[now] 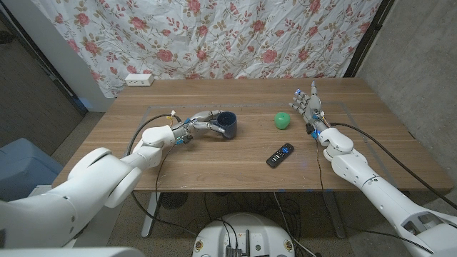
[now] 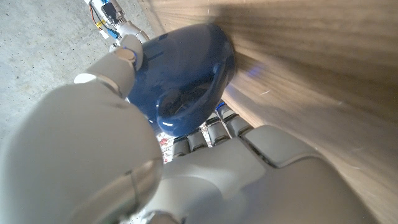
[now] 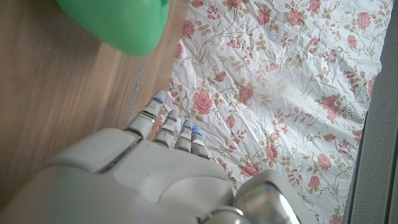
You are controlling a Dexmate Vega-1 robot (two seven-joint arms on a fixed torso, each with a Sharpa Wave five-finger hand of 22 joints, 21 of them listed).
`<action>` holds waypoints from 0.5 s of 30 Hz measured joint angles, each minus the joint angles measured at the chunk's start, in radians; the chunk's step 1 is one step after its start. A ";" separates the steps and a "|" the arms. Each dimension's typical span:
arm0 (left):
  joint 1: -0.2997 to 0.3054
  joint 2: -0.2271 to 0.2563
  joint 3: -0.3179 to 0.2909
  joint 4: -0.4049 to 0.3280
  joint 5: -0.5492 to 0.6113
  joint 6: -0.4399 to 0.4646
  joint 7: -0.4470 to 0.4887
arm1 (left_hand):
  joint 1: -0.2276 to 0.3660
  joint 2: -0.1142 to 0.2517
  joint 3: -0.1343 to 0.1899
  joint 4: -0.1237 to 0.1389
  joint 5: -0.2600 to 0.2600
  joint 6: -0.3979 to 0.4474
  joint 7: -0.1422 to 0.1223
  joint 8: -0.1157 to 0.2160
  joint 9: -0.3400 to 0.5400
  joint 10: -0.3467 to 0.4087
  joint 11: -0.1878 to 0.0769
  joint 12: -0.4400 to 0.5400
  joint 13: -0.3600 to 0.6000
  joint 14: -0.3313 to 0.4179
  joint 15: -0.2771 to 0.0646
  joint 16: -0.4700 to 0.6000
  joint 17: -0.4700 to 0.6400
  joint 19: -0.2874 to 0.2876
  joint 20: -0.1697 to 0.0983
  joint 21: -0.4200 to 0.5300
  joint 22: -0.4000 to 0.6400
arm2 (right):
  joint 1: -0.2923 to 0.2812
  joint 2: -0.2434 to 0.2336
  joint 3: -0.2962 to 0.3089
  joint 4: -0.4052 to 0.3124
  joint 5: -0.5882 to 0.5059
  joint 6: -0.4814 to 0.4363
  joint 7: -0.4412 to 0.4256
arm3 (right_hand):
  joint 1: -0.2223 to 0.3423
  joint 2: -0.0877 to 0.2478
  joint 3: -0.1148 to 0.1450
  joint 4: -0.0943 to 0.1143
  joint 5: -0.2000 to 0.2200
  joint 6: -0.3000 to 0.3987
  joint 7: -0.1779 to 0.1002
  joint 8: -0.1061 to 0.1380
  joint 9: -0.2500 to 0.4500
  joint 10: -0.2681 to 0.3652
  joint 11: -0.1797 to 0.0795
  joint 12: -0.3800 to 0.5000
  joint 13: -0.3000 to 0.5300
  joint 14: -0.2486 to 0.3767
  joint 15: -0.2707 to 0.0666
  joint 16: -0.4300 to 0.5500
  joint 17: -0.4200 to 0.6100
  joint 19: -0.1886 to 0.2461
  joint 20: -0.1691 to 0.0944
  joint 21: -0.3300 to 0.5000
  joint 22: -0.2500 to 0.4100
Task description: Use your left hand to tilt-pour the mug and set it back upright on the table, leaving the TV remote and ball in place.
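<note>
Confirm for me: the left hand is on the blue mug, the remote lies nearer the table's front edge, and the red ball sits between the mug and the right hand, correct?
Not quite: the ball is green, not red, as the head view shows. The rest holds: the left hand grips the blue mug, the remote lies nearer the front edge, and the ball sits between mug and right hand.

Bare wood on the table (image 1: pixel 214 168) along the near edge, between the two arms; open board too behind the mug (image 1: pixel 228 124), up to the white power strip (image 1: pixel 139 80) at the far left edge; left hand (image 1: pixel 187 128) wrapped round the mug, closing off its left side; clear gap from mug to green ball (image 1: pixel 283 120); TV remote (image 1: pixel 280 154) lying nearer than the ball, apart from it; right hand (image 1: pixel 308 104) standing just beside the ball, fingers apart, blocking the right side; floral curtain (image 1: pixel 214 36) closing off the back.
</note>
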 measured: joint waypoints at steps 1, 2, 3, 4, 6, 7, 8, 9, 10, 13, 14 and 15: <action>0.003 0.001 -0.001 -0.003 -0.001 -0.004 0.005 | 0.000 0.000 -0.006 0.001 0.000 0.001 -0.001 0.000 0.000 0.003 -0.004 0.001 0.003 0.007 0.000 0.002 0.004 0.007 0.000 0.000 0.000 | 0.000 0.000 0.000 0.000 0.000 0.000 0.000 | 0.000 0.000 0.000 0.000 0.000 0.000 0.000 0.000 0.000 0.000 0.000 0.000 0.000 0.000 0.000 0.000 0.000 0.000 0.000 0.000 0.000; 0.005 0.001 -0.002 -0.005 -0.001 -0.006 0.006 | 0.000 0.000 -0.011 0.002 0.000 0.002 -0.001 0.001 0.000 0.007 0.000 0.005 0.005 0.013 0.001 0.006 0.004 0.016 0.001 0.004 0.000 | 0.000 0.000 0.000 0.000 0.000 0.000 0.000 | 0.000 0.000 0.000 0.000 0.000 0.000 0.000 0.000 0.000 0.000 0.000 0.000 0.000 0.000 0.000 0.000 0.000 0.000 0.000 0.000 0.000; 0.009 0.002 -0.003 -0.010 -0.002 -0.011 0.013 | 0.000 0.000 -0.019 0.003 0.000 0.003 0.000 0.006 0.000 0.011 0.004 0.012 0.006 0.020 0.001 0.011 0.005 0.024 0.000 0.004 0.000 | 0.000 0.000 0.000 0.000 0.000 0.000 0.000 | 0.000 0.000 0.000 0.000 0.000 0.000 0.000 0.000 0.000 0.000 0.000 0.000 0.000 0.000 0.000 0.000 0.000 0.000 0.000 0.000 0.000; 0.012 0.003 -0.004 -0.014 -0.002 -0.013 0.016 | 0.000 0.000 -0.027 0.003 0.000 0.003 0.000 0.006 0.000 0.016 0.009 0.017 0.006 0.027 0.001 0.014 0.005 0.032 0.000 0.008 0.000 | 0.000 0.000 0.000 0.000 0.000 0.000 0.000 | 0.000 0.000 0.000 0.000 0.000 0.000 0.000 0.000 0.000 0.000 0.000 0.000 0.000 0.000 0.000 0.000 0.000 0.000 0.000 0.000 0.000; 0.019 0.006 -0.004 -0.023 -0.002 -0.019 0.027 | 0.000 0.000 -0.040 0.004 0.000 0.018 -0.004 0.006 0.000 0.026 0.012 0.021 0.008 0.039 -0.001 0.022 0.009 0.048 -0.001 0.009 0.001 | 0.000 0.000 0.000 0.000 0.000 0.000 0.000 | 0.000 0.000 0.000 0.000 0.000 0.000 0.000 0.000 0.000 0.000 0.000 0.000 0.000 0.000 0.000 0.000 0.000 0.000 0.000 0.000 0.000; 0.021 0.007 -0.005 -0.026 -0.002 -0.021 0.030 | 0.000 0.000 -0.047 0.005 0.000 0.028 -0.002 0.006 0.000 0.036 0.011 0.024 0.008 0.048 -0.002 0.027 0.013 0.054 -0.001 0.011 0.004 | 0.000 0.000 0.000 0.000 0.000 0.000 0.000 | 0.000 0.000 0.000 0.000 0.000 0.000 0.000 0.000 0.000 0.000 0.000 0.000 0.000 0.000 0.000 0.000 0.000 0.000 0.000 0.000 0.000; 0.024 0.008 -0.005 -0.030 -0.002 -0.023 0.034 | 0.000 0.000 -0.052 0.006 0.000 0.030 -0.001 0.006 0.000 0.040 0.011 0.028 0.008 0.053 -0.001 0.029 0.013 0.058 0.002 0.011 0.004 | 0.000 0.000 0.000 0.000 0.000 0.000 0.000 | 0.000 0.000 0.000 0.000 0.000 0.000 0.000 0.000 0.000 0.000 0.000 0.000 0.000 0.000 0.000 0.000 0.000 0.000 0.000 0.000 0.000; 0.029 0.011 -0.005 -0.039 -0.002 -0.026 0.042 | 0.000 0.000 -0.057 0.007 0.000 0.030 -0.001 0.006 0.000 0.043 0.014 0.032 0.008 0.057 -0.001 0.032 0.013 0.066 -0.001 0.011 0.004 | 0.000 0.000 0.000 0.000 0.000 0.000 0.000 | 0.000 0.000 0.000 0.000 0.000 0.000 0.000 0.000 0.000 0.000 0.000 0.000 0.000 0.000 0.000 0.000 0.000 0.000 0.000 0.000 0.000; 0.032 0.013 -0.005 -0.043 -0.002 -0.027 0.048 | 0.000 0.000 -0.065 0.007 0.000 0.034 0.002 0.006 0.000 0.047 0.018 0.036 0.008 0.065 0.000 0.037 0.014 0.073 -0.002 0.011 0.004 | 0.000 0.000 0.000 0.000 0.000 0.000 0.000 | 0.000 0.000 0.000 0.000 0.000 0.000 0.000 0.000 0.000 0.000 0.000 0.000 0.000 0.000 0.000 0.000 0.000 0.000 0.000 0.000 0.000; 0.041 0.018 -0.005 -0.058 -0.001 -0.031 0.065 | -0.001 0.001 -0.083 0.009 0.001 0.046 0.008 0.007 0.000 0.063 0.027 0.047 0.008 0.086 0.003 0.052 0.020 0.095 -0.002 0.019 0.004 | 0.000 0.000 0.000 0.000 0.000 0.000 0.000 | 0.000 0.000 0.000 0.000 0.000 0.000 0.000 0.000 0.000 0.000 0.000 0.000 0.005 0.000 0.000 0.000 0.000 0.000 0.000 0.000 0.000; 0.045 0.021 -0.004 -0.066 0.001 -0.033 0.073 | -0.002 0.002 -0.086 0.008 0.003 0.053 0.014 0.008 0.000 0.068 0.032 0.051 0.008 0.093 0.003 0.057 0.020 0.099 -0.003 0.019 0.004 | 0.000 0.000 0.000 0.000 0.000 0.000 0.000 | 0.000 0.000 0.000 0.000 0.000 0.000 0.000 0.000 0.000 0.000 0.000 0.000 0.005 0.000 0.000 0.000 0.000 0.000 0.000 0.000 0.000; 0.048 0.023 -0.004 -0.072 0.003 -0.035 0.081 | -0.002 0.002 -0.091 0.009 0.004 0.053 0.014 0.008 0.000 0.070 0.034 0.056 0.007 0.095 0.005 0.060 0.023 0.101 -0.001 0.019 0.004 | 0.000 0.000 0.000 0.000 0.000 0.000 0.000 | 0.000 0.000 0.000 0.000 0.000 0.000 0.000 0.000 0.000 0.000 0.000 0.000 0.005 0.000 0.000 0.000 0.000 0.000 0.000 0.000 0.000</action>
